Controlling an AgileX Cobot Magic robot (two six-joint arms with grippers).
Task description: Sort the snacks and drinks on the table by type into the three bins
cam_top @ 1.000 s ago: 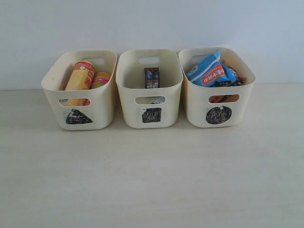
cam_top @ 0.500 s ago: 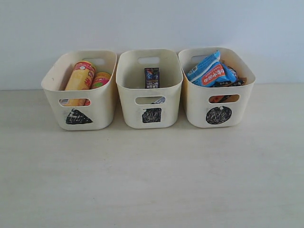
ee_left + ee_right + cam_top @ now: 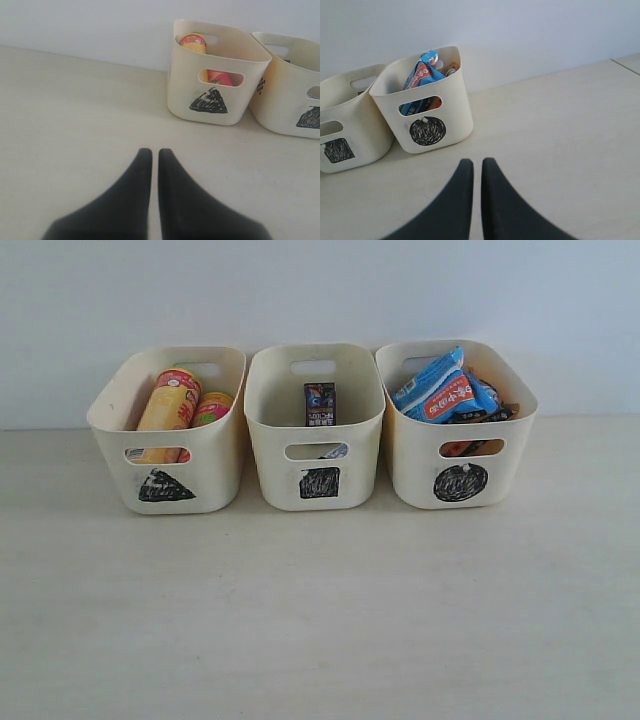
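From the exterior view, the triangle bin point(image 3: 215, 475) held both chip tubes point(image 3: 170, 405), the square bin point(image 3: 270, 470) a dark purple carton point(image 3: 320, 403) and the circle bin point(image 3: 410, 475) the foil packets point(image 3: 440, 392). All three bins sat along the far edge of the bench point(image 3: 320, 620), and I judged the sorting done.

In the left wrist view, my left fingers point(image 3: 144, 160) were pinched together and empty, facing the triangle bin.

In the right wrist view, my right fingers point(image 3: 465, 170) were likewise pinched and empty, near the circle bin.

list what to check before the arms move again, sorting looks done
1. Yellow tube and pink tube in triangle bin: ok.
2. Dark carton in square bin: ok; second carton mostly hidden: cannot tell.
3. Blue-white packet in circle bin: ok.
4. No snack or drink loose on the table in view: ok.
5. Left claw shut, empty: ok.
6. Right claw shut, empty: ok.
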